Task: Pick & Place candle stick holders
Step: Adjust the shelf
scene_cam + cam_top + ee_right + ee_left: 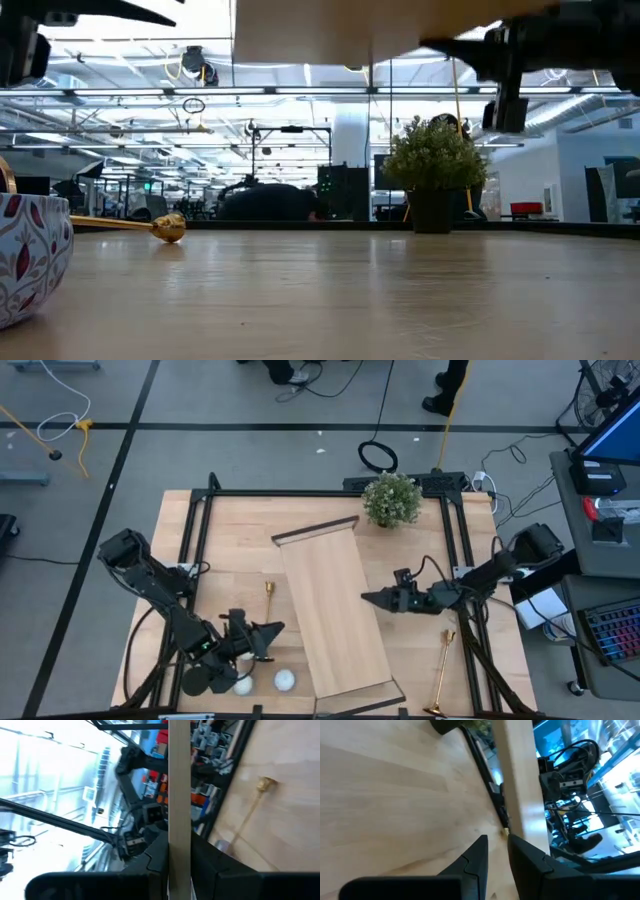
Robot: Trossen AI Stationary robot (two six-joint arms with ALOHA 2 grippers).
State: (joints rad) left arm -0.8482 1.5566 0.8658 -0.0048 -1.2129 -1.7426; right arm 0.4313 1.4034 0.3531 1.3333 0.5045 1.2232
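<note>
High view: we see two gold candlesticks [270,596] [443,672] lying flat on the table [230,540] — right gripper [372,599] clamps the wooden stand [332,610], left gripper [272,634] narrow, empty.

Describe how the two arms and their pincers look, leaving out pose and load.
Both arms are matte black, built of blocky jointed segments with black cables looping alongside. The left pincer and right pincer each end in two flat, tapering black fingers with angular stepped edges. No markings are legible on them.
</note>
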